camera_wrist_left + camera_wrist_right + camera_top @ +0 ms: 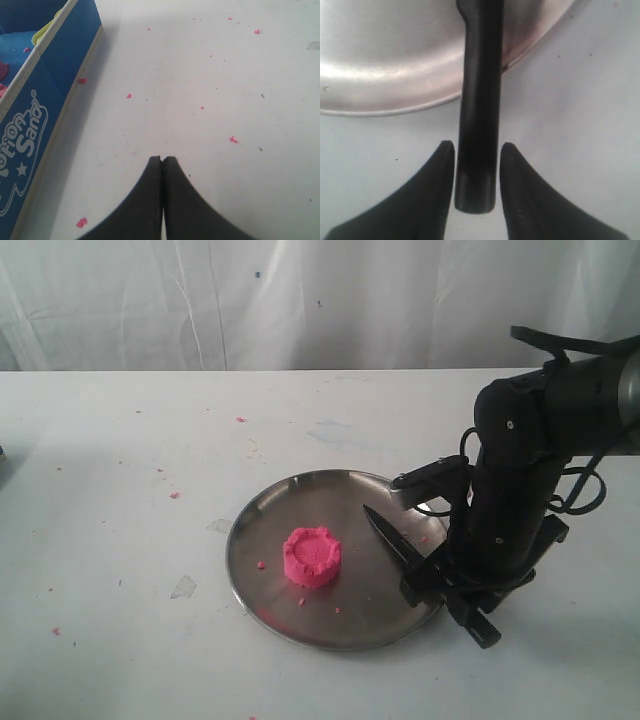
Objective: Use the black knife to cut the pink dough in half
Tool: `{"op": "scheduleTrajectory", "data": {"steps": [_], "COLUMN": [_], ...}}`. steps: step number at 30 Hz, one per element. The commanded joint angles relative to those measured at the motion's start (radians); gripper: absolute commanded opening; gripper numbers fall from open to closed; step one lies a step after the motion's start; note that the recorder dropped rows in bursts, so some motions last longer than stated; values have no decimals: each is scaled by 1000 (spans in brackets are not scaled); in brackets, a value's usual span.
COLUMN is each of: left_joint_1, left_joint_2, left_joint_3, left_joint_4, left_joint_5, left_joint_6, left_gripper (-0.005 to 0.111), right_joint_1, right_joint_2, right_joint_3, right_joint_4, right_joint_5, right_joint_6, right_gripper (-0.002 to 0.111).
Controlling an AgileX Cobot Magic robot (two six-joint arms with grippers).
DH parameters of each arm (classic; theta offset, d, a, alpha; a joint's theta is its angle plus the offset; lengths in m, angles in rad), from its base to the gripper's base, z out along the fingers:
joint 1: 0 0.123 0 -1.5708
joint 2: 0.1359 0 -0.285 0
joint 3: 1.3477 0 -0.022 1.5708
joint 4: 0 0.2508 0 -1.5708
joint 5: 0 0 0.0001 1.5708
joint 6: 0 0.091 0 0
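Observation:
The pink dough [312,556] is one round puck with a ridged top, sitting left of centre on the steel plate [290,495]. The black knife [395,535] lies across the plate's right rim, its point aimed toward the plate's middle. Its straight handle [479,100] runs out over the table between my right gripper's fingers [445,165]. My right gripper [477,147] straddles the handle's end with a thin gap showing on each side. The left gripper [163,159] hangs over bare table, its fingers pressed together on nothing, and does not show in the exterior view.
A blue sand box [45,100] stands close beside the left gripper. Tiny pink crumbs [233,139] are scattered over the white table [120,540] and on the plate. A white curtain closes off the back.

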Motion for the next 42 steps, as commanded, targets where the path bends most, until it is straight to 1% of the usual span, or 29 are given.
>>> {"op": "scheduleTrajectory", "data": {"steps": [1,4,11,15,18,22,24,27,28,30,31,33,36,38,40,42], "left_joint_1": [2,2,2,2,2,2,2,2,2,2,2,2,2,2,2,2], "left_joint_2": [-5,-5,-5,-5,-5,-5,-5,-5,-5,-5,-5,-5,-5,-5,-5,-5], "left_joint_3": [3,3,3,3,3,3,3,3,3,3,3,3,3,3,3,3], "left_joint_4": [-5,-5,-5,-5,-5,-5,-5,-5,-5,-5,-5,-5,-5,-5,-5,-5], "left_joint_5": [1,1,1,1,1,1,1,1,1,1,1,1,1,1,1,1], "left_joint_6": [-1,-1,-1,-1,-1,-1,-1,-1,-1,-1,-1,-1,-1,-1,-1,-1], "left_gripper": [0,0,0,0,0,0,0,0,0,0,0,0,0,0,0,0], "right_joint_1": [1,1,1,1,1,1,-4,-29,-50,-85,-119,-176,-275,-343,-405,-456], "right_joint_2": [-5,-5,-5,-9,-39,-150,-223,-333,-375,-422,-439,-447,-417,-371,-302,-215], "right_joint_3": [2,2,2,-4,-27,-37,-35,-31,-31,-31,-31,-31,-25,0,30,45], "right_joint_4": [1,1,3,37,37,25,-29,-190,-299,-454,-528,-598,-531,-377,-117,195], "right_joint_5": [-1,-27,-36,-38,-30,-46,-58,-94,-110,-137,-152,-170,-204,-239,-244,-195], "right_joint_6": [-14,-14,-14,-14,-18,-38,-32,83,154,287,361,447,439,341,114,-165], "right_gripper": [39,44,44,44,42,34,29,17,12,6,2,0,0,0,0,0]}}
